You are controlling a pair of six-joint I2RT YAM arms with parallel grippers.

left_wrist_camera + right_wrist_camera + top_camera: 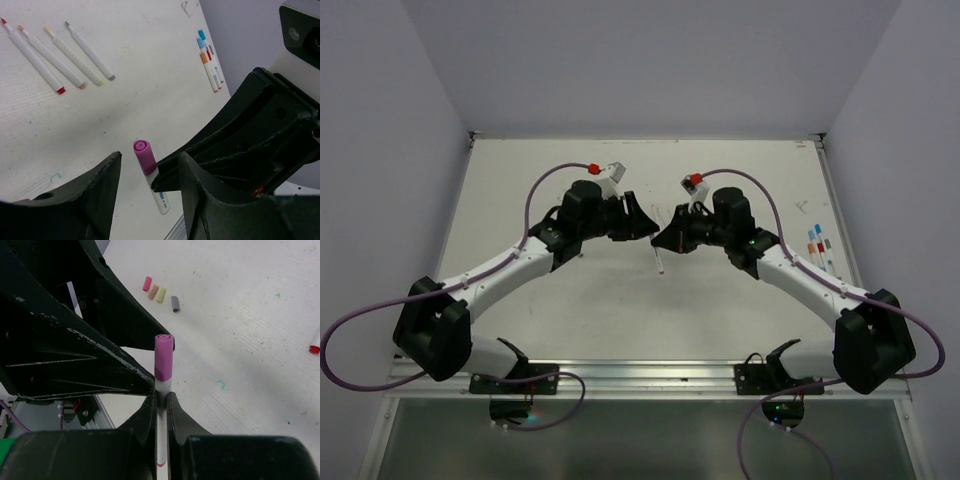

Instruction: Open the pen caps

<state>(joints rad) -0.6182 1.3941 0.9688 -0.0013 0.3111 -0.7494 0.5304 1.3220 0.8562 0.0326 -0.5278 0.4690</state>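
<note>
My right gripper [161, 396] is shut on the white barrel of a pen [161, 440] and holds it upright above the table. The pen's purple cap [164, 357] sits on its top end. My left gripper [151, 160] is open, and its fingers [102, 190] stand on either side of that cap [144, 157] with a gap on both sides. From above, the left gripper [642, 222] and right gripper [664, 240] meet at mid-table, with the pen [659, 262] hanging below them. Several loose caps [160, 292] lie in a row on the table.
Several uncapped white pens [55, 57] lie side by side on the table, with red, orange, yellow and grey ends. A small group of capped pens [209, 62] lies near the right edge [820, 245]. A metal rail [640, 372] runs along the near table edge.
</note>
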